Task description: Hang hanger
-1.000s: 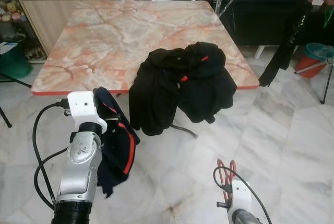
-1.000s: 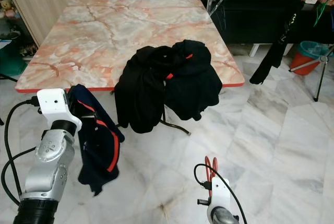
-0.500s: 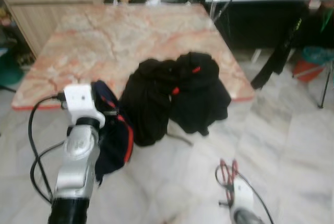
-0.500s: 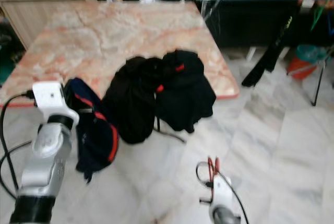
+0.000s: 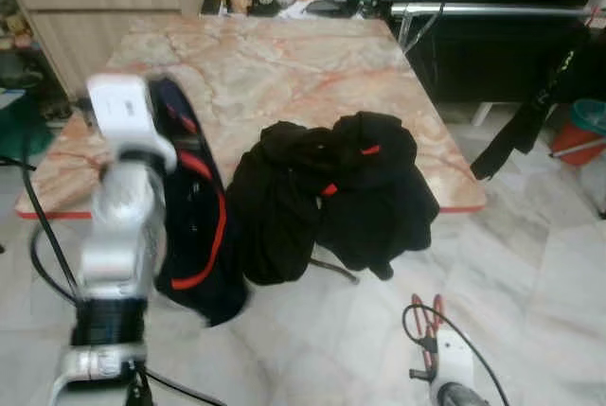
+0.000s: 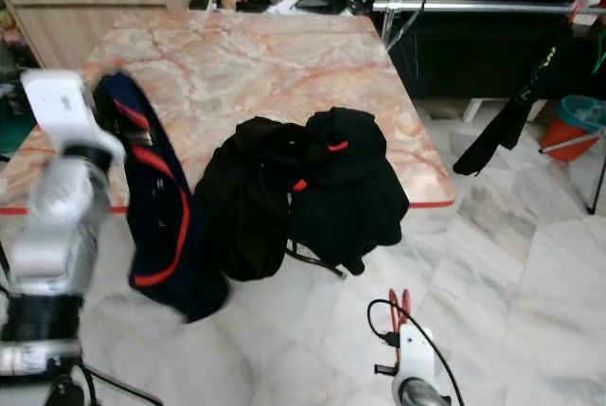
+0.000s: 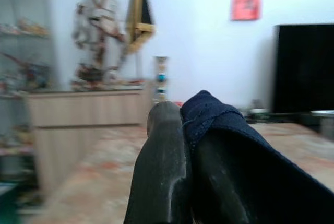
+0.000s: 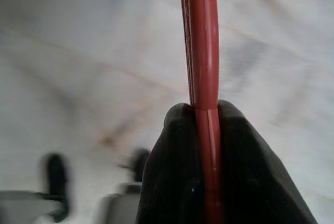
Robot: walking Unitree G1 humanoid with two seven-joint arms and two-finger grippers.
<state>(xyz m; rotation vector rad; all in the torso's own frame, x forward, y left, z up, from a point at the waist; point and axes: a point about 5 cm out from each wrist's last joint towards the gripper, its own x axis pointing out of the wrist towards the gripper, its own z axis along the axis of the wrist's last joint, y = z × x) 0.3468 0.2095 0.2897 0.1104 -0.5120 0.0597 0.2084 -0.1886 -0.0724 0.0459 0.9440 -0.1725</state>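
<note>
Pink-and-cream marbled counter (image 5: pixel 284 56). Black clothes (image 5: pixel 331 193) with small red tags. Navy garment (image 5: pixel 194 226) with red trim. Red hanger (image 8: pixel 201 41). Pale grey-veined marble floor (image 5: pixel 530 264).

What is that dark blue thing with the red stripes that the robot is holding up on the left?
It looks like a navy garment of soft knit fabric, trimmed with red stripes. The left gripper is shut on its upper edge, and it hangs limp and lengthwise from there, in front of the marble table's near edge, left of the black clothes. Its lower end is blurred.
</note>
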